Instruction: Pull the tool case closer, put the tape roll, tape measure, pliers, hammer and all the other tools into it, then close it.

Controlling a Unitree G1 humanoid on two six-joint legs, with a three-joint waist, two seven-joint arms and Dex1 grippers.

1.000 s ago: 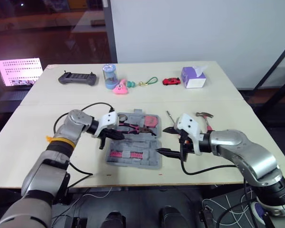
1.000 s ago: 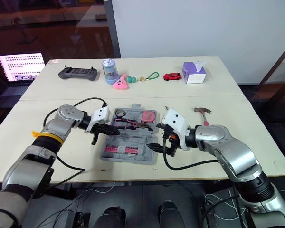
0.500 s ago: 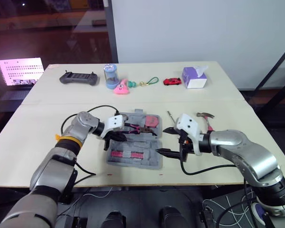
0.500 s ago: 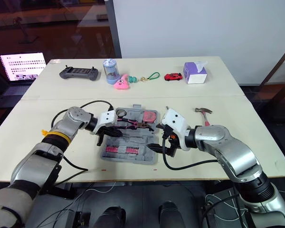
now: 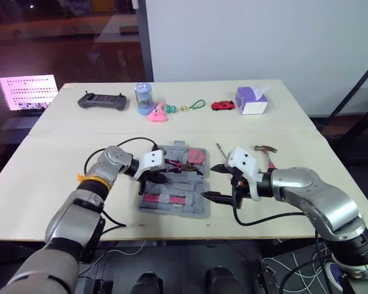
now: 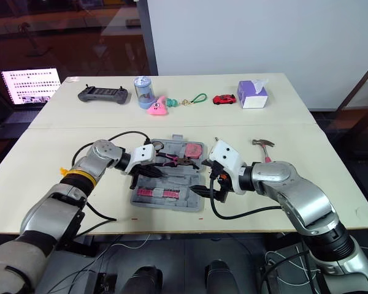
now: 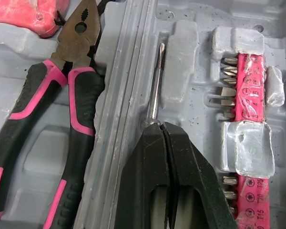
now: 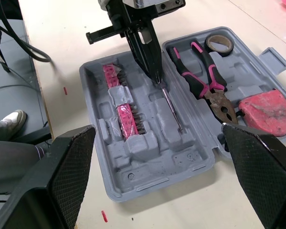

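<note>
Pale wooden desk (image 5: 49, 165), white wall (image 5: 233, 37) behind. The moulded grey plastic case (image 5: 199, 211) lies open mid-desk. The left tool (image 7: 161, 128) is pinched together, seemingly on a thin steel screwdriver (image 7: 156, 81) inside; the right tool (image 5: 213, 182) gapes apart.

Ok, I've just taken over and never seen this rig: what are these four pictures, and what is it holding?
This is a two-armed humanoid robot; each arm ends in two black fingers. The two wide pictures come from its head cameras, looking down over a table; its left arm shows on the left. The two close-ups come from a camera on each wrist. An open grey tool case lies before it, holding pliers, a tape roll, a pink tape measure and strips of bits. The left fingers are shut on the end of a thin screwdriver lying in the case. The right fingers are open and empty at the case's right edge. A hammer lies on the table right of the case.
</note>
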